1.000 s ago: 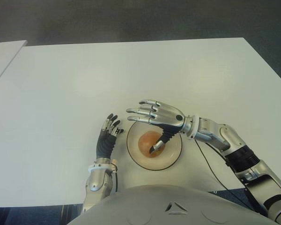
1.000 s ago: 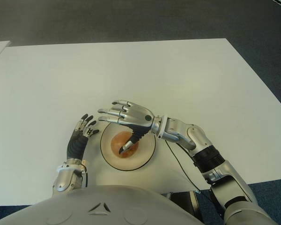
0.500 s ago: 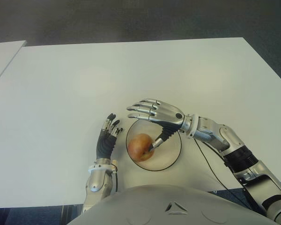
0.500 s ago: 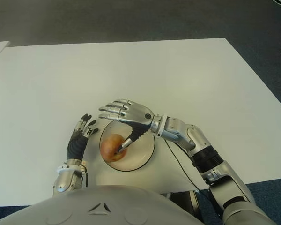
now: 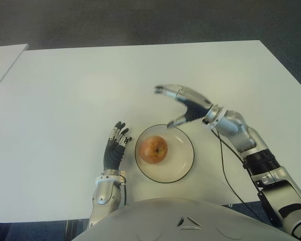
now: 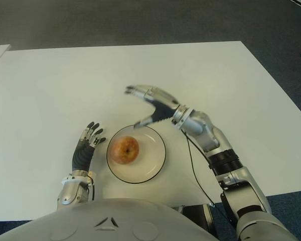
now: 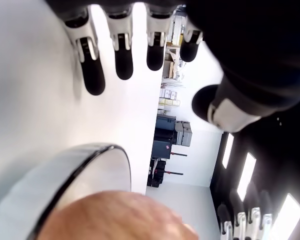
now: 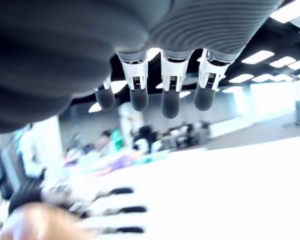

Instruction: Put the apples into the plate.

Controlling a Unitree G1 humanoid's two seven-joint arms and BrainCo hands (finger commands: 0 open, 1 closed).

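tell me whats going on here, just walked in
A humanoid robot is putting an apple into a white plate on a white table. The apple sits in the plate, towards its left side. The right hand is open and empty, raised beyond the plate's far rim. The left hand shows open just left of the plate.

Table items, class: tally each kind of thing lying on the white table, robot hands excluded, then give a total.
Red-yellow round apple: 1
White round plate with dark rim: 1
Total: 2
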